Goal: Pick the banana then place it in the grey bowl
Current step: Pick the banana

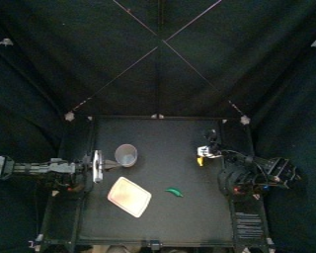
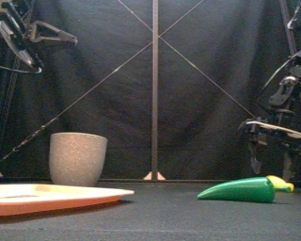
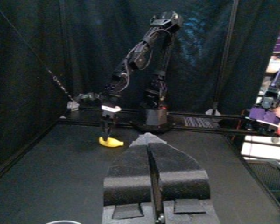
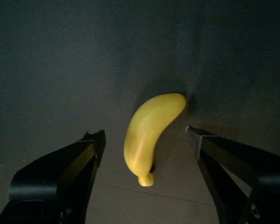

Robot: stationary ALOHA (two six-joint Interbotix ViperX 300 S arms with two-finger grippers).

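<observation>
Left arm rested at the table's left edge, out of the job. Left gripper [image 3: 154, 149] had its jaws pressed together, nothing between them.

Grey bowl [image 2: 78, 158], the tall speckled cup, stood upright at left of centre, just beside the left gripper. No toy showed inside it in the top view.

Pink tray [image 1: 130, 197] lay flat in front of the bowl, nothing on it.

Green toy vegetable [image 2: 245, 189] lay right of the tray, apart from everything else. Not part of the task.

Banana [image 4: 152, 136] lay on the table [image 1: 188, 212] toward the back right, well apart from the bowl.

Right gripper [image 4: 145, 133] hung directly over the banana, jaws spread wide, one to each side of the fruit. Neither jaw touched it.

Step in hand, as I judged it: the approach for the pick, grasp not yet made. Next move called for a descent until the jaws straddled the banana's middle, then a close across its width, a lift, and a carry leftward to above the bowl's mouth.

No brand, label or writing could be read on any object.
</observation>
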